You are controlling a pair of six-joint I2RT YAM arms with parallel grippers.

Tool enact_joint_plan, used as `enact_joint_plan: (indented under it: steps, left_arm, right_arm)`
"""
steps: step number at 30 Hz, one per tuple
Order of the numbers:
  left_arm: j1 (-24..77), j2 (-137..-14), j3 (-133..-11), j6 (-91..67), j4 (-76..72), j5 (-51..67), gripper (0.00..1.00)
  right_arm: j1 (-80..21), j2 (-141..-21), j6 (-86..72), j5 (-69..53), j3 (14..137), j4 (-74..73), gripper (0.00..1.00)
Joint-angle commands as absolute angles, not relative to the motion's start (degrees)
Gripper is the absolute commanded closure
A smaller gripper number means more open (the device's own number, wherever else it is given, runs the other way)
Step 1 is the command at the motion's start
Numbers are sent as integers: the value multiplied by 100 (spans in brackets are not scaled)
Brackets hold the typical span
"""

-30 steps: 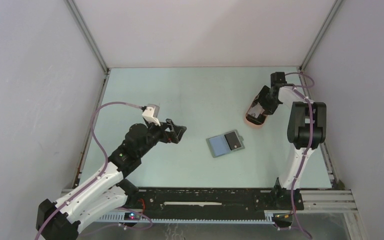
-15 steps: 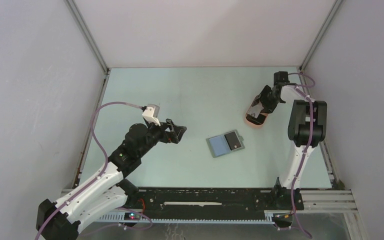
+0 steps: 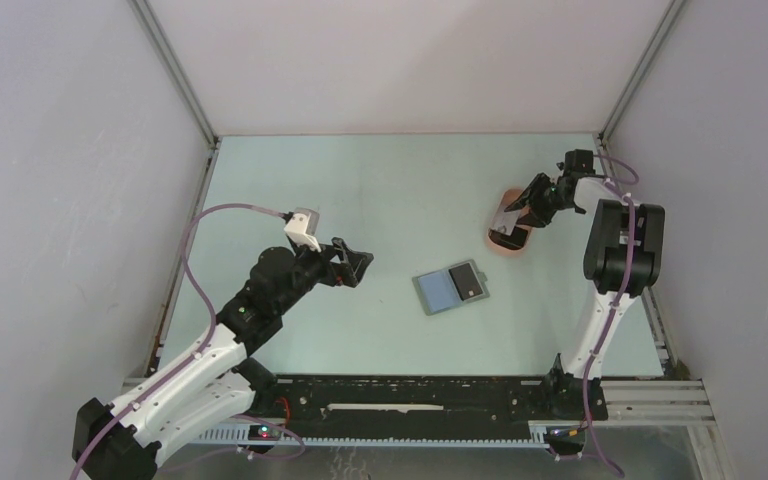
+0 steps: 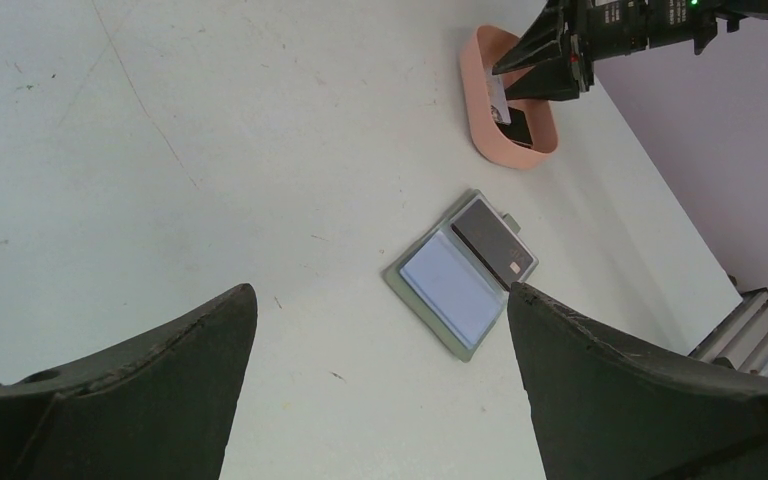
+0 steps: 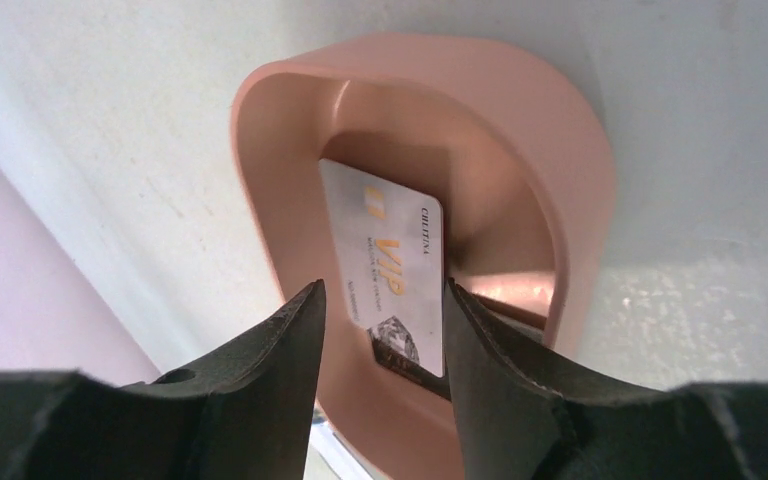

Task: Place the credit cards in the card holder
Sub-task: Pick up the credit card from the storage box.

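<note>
Right wrist view: silvery card [image 5: 385, 270] propped inside pink tray [image 5: 560, 150], between right pincer [image 5: 382, 292] fingers; clamped or merely flanking, cannot tell.
Card holder [image 3: 450, 288] open flat mid-surface [image 3: 360, 190], well apart from tray; left pincer [image 4: 380, 295] spread wide, holding nothing.

tray [image 5: 580, 180]: salmon-pink oval, on pale surface [image 5: 700, 90]
card [image 5: 385, 250]: silvery, gold "VIP", inside tray
right gripper [image 5: 383, 295]: dark fingers flank card's two edges; contact unclear
</note>
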State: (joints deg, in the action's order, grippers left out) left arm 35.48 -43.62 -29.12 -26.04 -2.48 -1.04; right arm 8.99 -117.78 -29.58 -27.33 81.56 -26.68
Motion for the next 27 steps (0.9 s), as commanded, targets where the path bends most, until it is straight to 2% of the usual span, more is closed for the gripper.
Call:
enact_joint_plan:
  steps: [1,17,20,27]
  left_arm:
    - [3496,-4359,-2936,-2631,-536,-44,0]
    - [3496,-4390,-2918,-2642,-554,105,0]
    - [3498,-4396,-2918,-2639,-554,104,0]
    - [3497,-4434,-2931,-2646,-571,108,0]
  right_arm:
    - [903,-11383,-2886,-3261,8097,-2444,45]
    - [763,-11498,-2900,-3985,8051,-2204,49]
    - [707,-11554,-2878,-3840,8051,-2227,50]
    - [692,-11702,-2733,-3377,8171,-2493,57]
